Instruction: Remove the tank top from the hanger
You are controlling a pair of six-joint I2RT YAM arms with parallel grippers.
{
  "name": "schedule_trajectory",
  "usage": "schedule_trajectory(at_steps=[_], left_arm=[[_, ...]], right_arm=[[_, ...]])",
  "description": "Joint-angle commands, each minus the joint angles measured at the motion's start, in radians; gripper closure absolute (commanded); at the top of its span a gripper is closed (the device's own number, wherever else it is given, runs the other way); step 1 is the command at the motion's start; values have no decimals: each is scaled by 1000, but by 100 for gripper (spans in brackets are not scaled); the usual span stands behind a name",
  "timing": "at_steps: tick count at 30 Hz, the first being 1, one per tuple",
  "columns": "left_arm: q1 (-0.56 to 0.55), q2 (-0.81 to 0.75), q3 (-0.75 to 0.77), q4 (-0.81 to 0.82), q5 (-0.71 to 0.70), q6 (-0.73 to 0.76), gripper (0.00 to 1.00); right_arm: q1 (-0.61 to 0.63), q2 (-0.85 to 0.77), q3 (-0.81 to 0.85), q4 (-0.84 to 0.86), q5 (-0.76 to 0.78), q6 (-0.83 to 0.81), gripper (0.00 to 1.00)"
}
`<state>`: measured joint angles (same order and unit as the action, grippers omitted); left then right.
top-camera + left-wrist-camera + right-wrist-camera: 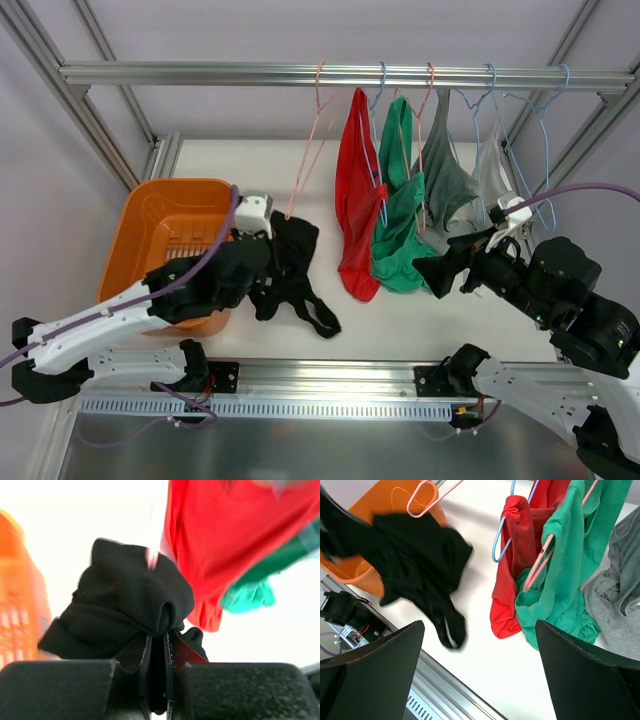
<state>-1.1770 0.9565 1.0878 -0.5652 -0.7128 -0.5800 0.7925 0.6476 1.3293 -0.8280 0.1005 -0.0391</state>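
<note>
- Your left gripper [156, 642] clenched the black tank top [125, 605] near the bench's left edge, beside the orange basket [165, 215].
- Your right gripper [447, 272] stood released beside the green top [400, 235].

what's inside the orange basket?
Only its bare slotted floor shows in the orange basket, no clothes. The left arm covers its near-right corner, so that part is unseen. The black tank top hangs outside, to its right.
</note>
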Motion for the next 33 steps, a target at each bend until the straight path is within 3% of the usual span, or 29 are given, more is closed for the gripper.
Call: schedule_trajectory(at_steps=[1,13,15,21,26,33], left_arm=[[0,-10,215,-117,-184,96,100],[20,174,817,-167,-605,483,100],[95,183,859,-170,-579,512,100],[347,114,773,-171,-505,514,100],[447,36,601,-173,-507,439,100],[896,117,482,-200,-41,278,100]], right_arm=[[1,-2,24,10,28,-22,0],[2,24,30,32,41,-36,1],[1,24,28,38,31,-35,1],[2,14,24,64,7,-27,1],[1,36,28,79,-8,-27,0],[1,69,19,110,-53,-21,1]])
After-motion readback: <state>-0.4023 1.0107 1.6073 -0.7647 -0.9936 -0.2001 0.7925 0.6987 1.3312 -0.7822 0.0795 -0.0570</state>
